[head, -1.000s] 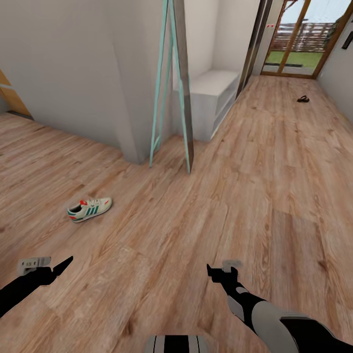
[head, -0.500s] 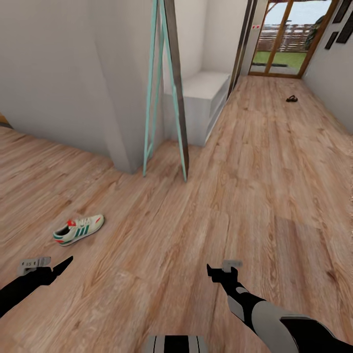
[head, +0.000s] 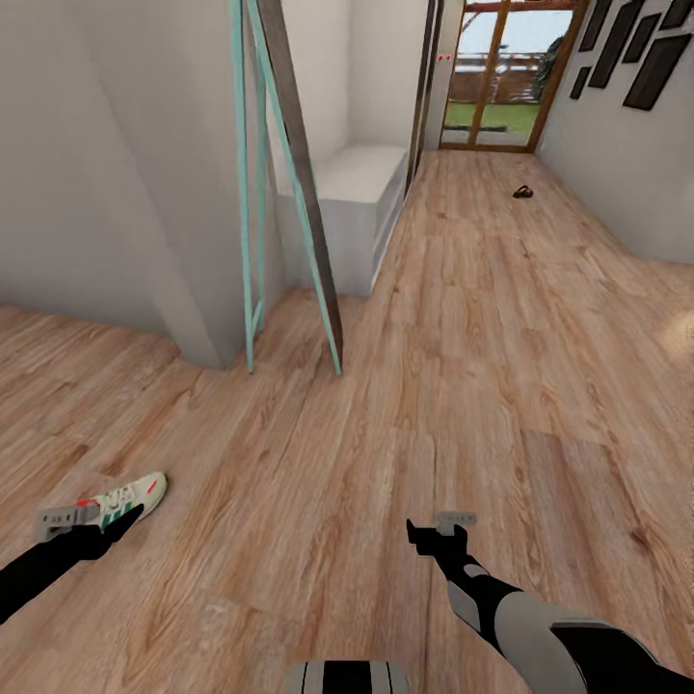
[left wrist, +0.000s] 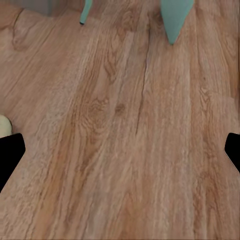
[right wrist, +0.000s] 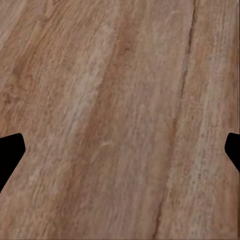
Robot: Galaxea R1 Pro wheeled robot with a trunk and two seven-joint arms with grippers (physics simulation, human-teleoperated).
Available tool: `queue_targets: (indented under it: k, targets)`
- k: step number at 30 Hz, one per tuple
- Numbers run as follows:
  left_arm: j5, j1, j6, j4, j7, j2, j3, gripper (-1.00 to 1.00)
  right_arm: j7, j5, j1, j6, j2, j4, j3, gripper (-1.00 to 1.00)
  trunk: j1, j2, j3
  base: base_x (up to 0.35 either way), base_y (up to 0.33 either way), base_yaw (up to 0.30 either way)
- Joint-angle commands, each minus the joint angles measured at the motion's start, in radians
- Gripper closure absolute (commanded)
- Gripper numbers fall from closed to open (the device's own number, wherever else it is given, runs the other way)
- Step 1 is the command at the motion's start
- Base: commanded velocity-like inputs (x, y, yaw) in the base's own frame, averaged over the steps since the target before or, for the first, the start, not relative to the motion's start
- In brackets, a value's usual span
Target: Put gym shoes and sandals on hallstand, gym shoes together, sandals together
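One cream-white gym shoe with green stripes lies on the corridor floor at the near left, partly behind my left gripper. A sliver of its cream edge shows beside one finger in the left wrist view. Far down the corridor a dark sandal lies on the planks. The pale hallstand stands in a recess at the back, with a wide bench top. Both grippers hang open over bare planks: the left gripper and the right gripper hold nothing.
A turquoise-framed leaning piece stands between me and the hallstand, its feet on the floor. A grey wall corner fills the left. A glazed door ends the corridor, and dark frames hang on the right wall.
The whole view has shifted as the camera moved, so the gym shoe now sits lower left beside my left gripper. Both arms keep the same pose in the picture.
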Motion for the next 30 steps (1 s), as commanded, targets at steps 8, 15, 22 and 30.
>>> queue_targets:
  k: [8, 15, 22, 30]
  targets:
    - [0.000, 0.000, 0.000, 0.000, 0.001, 0.000, 0.000, -1.00, 0.000, 0.000, 0.000, 0.000, 0.000, 0.000, 0.000, -1.00, 0.000, 0.000, 0.004, 0.038, 0.023, -0.234]
    - [0.000, 0.000, 0.000, 0.000, 0.000, 0.000, 0.000, -1.00, 0.000, 0.000, 0.000, 0.000, 0.000, 0.000, -0.001, -1.00, 0.000, 0.000, 0.005, 0.002, 0.141, -0.070]
    - [0.000, 0.000, 0.000, 0.000, 0.001, 0.000, 0.000, -1.00, 0.000, 0.000, 0.000, 0.000, 0.000, 0.000, 0.000, -1.00, 0.000, 0.000, 0.005, 0.129, 0.303, -0.003]
    - [-0.001, 0.000, 0.000, 0.000, 0.006, 0.000, 0.001, -1.00, 0.000, 0.000, 0.000, 0.000, 0.000, 0.000, 0.000, -1.00, 0.000, 0.000, 0.005, 0.254, 0.250, 0.000]
